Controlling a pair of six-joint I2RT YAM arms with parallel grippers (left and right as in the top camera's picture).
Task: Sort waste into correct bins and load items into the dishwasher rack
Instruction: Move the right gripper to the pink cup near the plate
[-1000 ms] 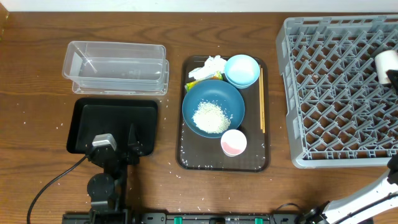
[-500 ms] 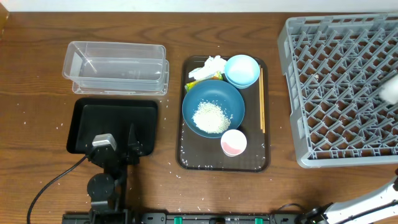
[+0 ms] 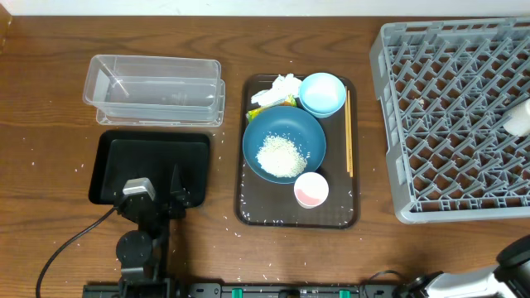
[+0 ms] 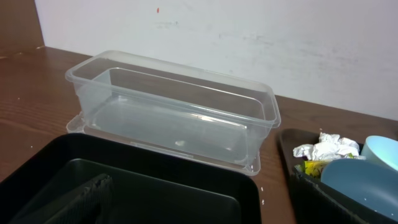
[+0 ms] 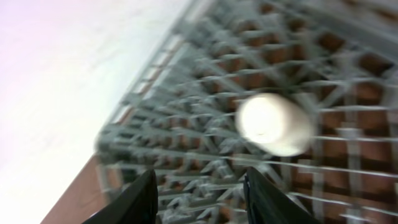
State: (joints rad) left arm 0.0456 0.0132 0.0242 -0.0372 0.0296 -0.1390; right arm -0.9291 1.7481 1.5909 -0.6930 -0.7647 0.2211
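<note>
White cup (image 3: pixel 520 118) down in the grey dishwasher rack (image 3: pixel 447 116), far right edge of the overhead frame, free of any grip. One second ago: same cup higher up that edge, still in the right gripper. Half a second ago: already at its present spot. Right arm since pulled back to the lower right corner of the overhead frame.

Right wrist view blurred. Right gripper (image 5: pixel 200 177) spread wide, nothing between the fingers, cup just above them on the lattice. Upright or on its side: not readable.

Judged: release complete, first dish loaded. Left for the rack, all on the dark brown serving tray (image 3: pixel 248 207) mid-frame:
- dark-blue bowl (image 3: pixel 310 132)
- light-blue bowl (image 3: pixel 323 93), touching it at upper right
- pink cup (image 3: pixel 311 190), at the dark-blue bowl's lower rim
- chopsticks (image 3: pixel 349 132), along the tray's right side

Waste untouched: rice (image 3: pixel 280 155) heaped in the dark-blue bowl; tissue (image 3: pixel 281 85) and yellow-green wrapper (image 3: pixel 277 102) in the tray's upper left corner. Both bins bare: clear tub (image 3: pixel 153 60) upper left, black tray (image 3: pixel 153 157) just below it.

Left gripper (image 3: pixel 157 186) parked over the black tray's lower edge, unchanged across all three overhead frames. Spread of its fingers not readable; nothing seen in it.

Surface: dark wood-grain table (image 3: pixel 50 124), stray rice grains scattered around the serving tray and along the lower edge. Room: plain white wall (image 4: pixel 249 37) behind the tub, a few small marks.
</note>
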